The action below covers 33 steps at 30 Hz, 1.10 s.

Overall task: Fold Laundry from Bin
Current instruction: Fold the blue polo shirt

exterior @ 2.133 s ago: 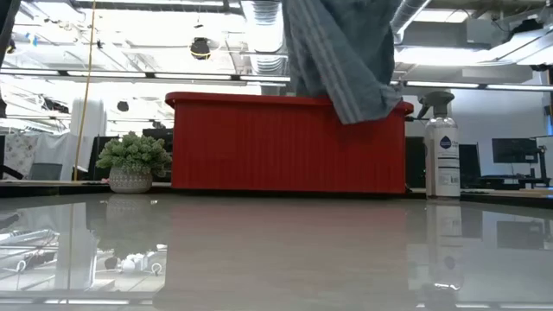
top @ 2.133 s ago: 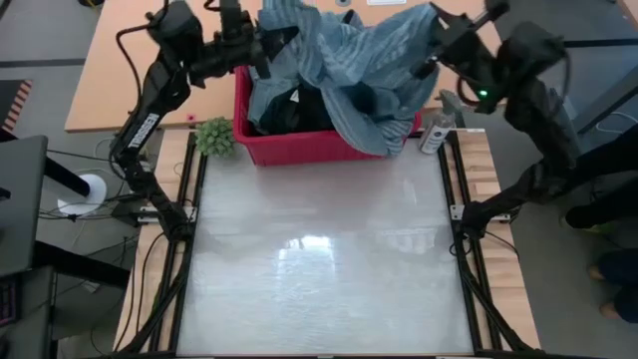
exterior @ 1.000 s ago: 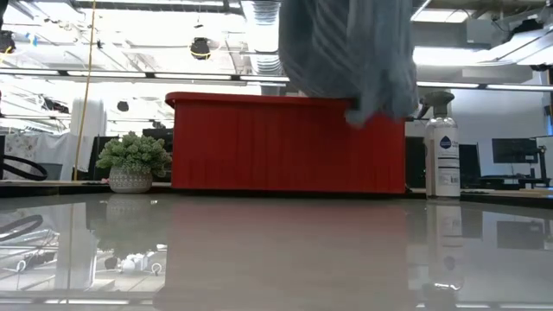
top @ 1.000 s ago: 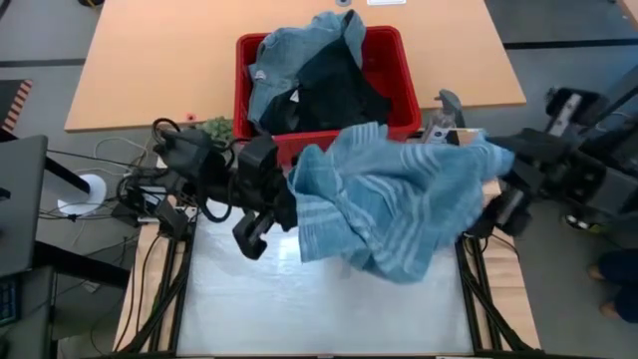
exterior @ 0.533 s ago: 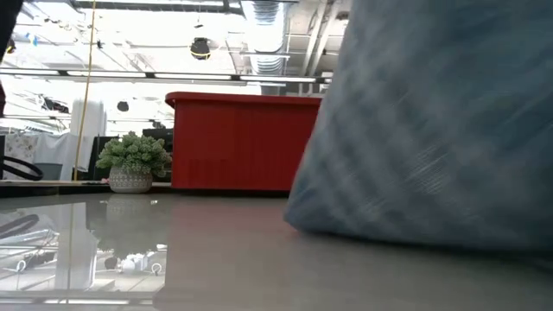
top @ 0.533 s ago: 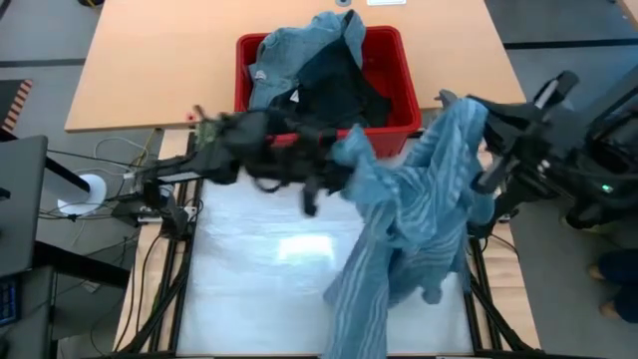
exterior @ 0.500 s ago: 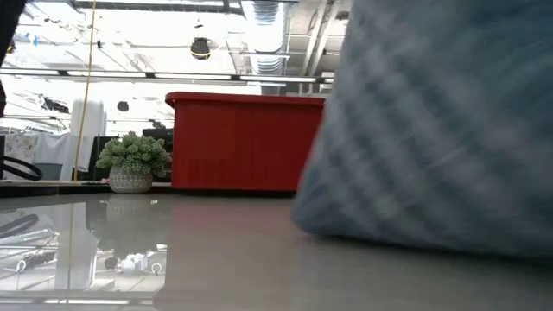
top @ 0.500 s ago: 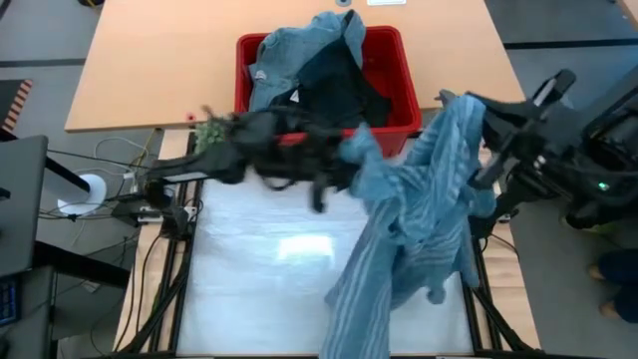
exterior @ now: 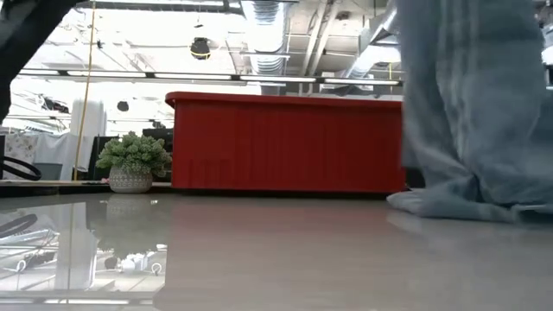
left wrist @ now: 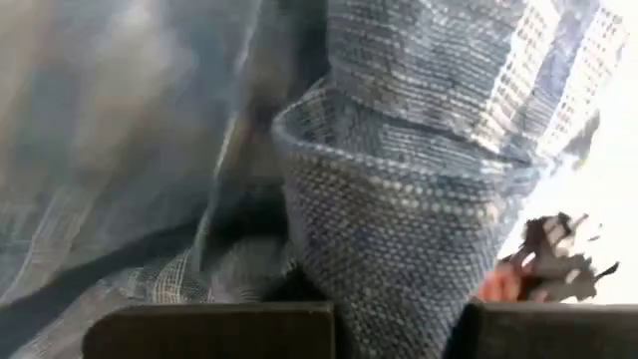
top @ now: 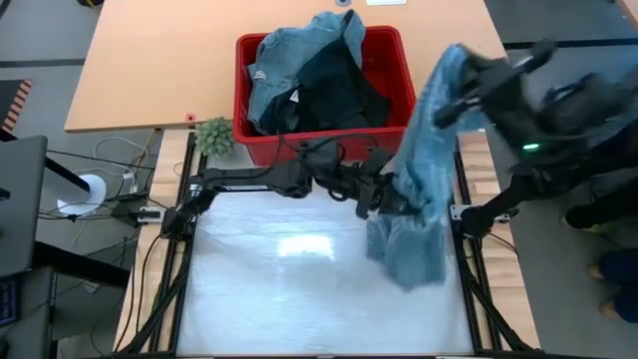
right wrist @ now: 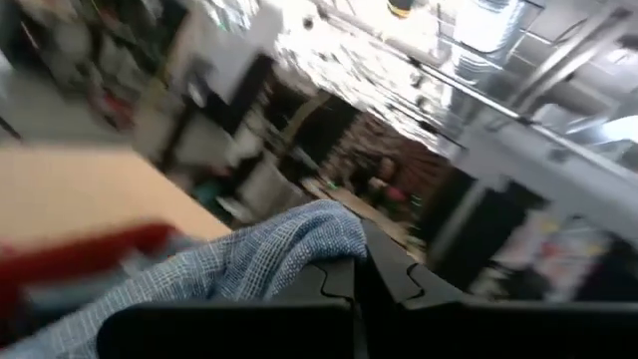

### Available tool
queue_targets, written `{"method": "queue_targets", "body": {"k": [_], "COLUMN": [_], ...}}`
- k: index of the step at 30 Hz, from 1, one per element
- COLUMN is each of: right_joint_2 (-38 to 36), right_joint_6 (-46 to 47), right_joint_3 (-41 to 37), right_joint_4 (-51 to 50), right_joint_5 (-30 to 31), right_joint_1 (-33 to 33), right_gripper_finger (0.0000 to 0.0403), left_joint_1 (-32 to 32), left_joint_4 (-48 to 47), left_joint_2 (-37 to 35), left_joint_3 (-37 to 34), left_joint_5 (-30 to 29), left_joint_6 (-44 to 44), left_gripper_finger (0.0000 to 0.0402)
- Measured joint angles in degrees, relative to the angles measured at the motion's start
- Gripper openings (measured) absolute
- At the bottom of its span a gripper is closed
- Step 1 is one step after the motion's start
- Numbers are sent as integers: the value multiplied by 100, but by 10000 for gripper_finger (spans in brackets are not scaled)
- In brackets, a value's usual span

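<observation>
Striped shirt [top: 419, 184] is out of the red bin [top: 394, 60], hanging in a tall drape just off the bin's front right corner, lower hem pooled on the table [top: 299, 289] in front of the bin. Rest of the laundry, denim piece [top: 289, 50] and dark garment [top: 334, 90], sits piled in the bin.

Risks, my read:
- Both grips are on small bunches of cloth. If the arms pull apart to spread it, a thin pinch could slip and drop that side.
- Shirt hangs twisted, not flat; laying it down like this likely gives a crumpled heap, not a foldable sheet.
- Drape hangs close to the bin's front wall, so a swing back could snag the rim.

Left gripper [top: 384, 199]: in front of the bin, partway up the drape's left side, fingers [left wrist: 209, 334] pressed together on a fold of shirt. Right gripper [top: 461, 105]: right of the bin, high up, fingers [right wrist: 339, 274] clamped on the top edge of the shirt.
</observation>
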Motion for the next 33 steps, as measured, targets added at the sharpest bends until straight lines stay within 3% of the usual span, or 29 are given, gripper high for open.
{"method": "queue_targets", "body": {"k": [2, 5, 8, 10, 13, 18, 24, 27, 33], "right_joint_2": [12, 13, -3, 30, 91, 328, 959, 1336, 1901], "right_joint_6": [637, 2114, 3932, 4947, 5737, 6234, 6431, 6441, 5768], "right_joint_3": [-178, -444, -747, -994, -1464, -2287, -2750, -2744, -2746], "right_joint_4": [-837, -2362, -3605, -4065, -4183, -3651, -3266, -3000, -1976], "right_joint_5": [45, -217, -1203, -2052, -2898, -3568, -4476, -4891, -5078], "right_joint_1": [-320, -660, -840, -930, -967, -873, -860, -860, -733], "right_gripper_finger": [23, 23, 23, 23, 23, 23, 23, 23, 23], "left_joint_1": [-53, -202, -424, -614, -919, -1444, -1896, -2034, -2320], "left_joint_4": [-1343, -3456, -4942, -5587, -6481, -7937, -9287, -9486, -9482], "left_joint_2": [-356, -894, -1237, -1417, -1614, -1662, -1636, -1636, -1646], "left_joint_3": [0, 14, 15, 13, 13, 13, -23, -229, -511], "left_joint_5": [-266, -1513, -2800, -3188, -3411, -3890, -4173, -3899, -3038], "left_joint_6": [753, 1757, 1976, 1958, 1695, 1467, 1651, 1619, 1547], "left_gripper_finger": [0, 0, 0, 0, 0, 2, 50, 92, 181]}}
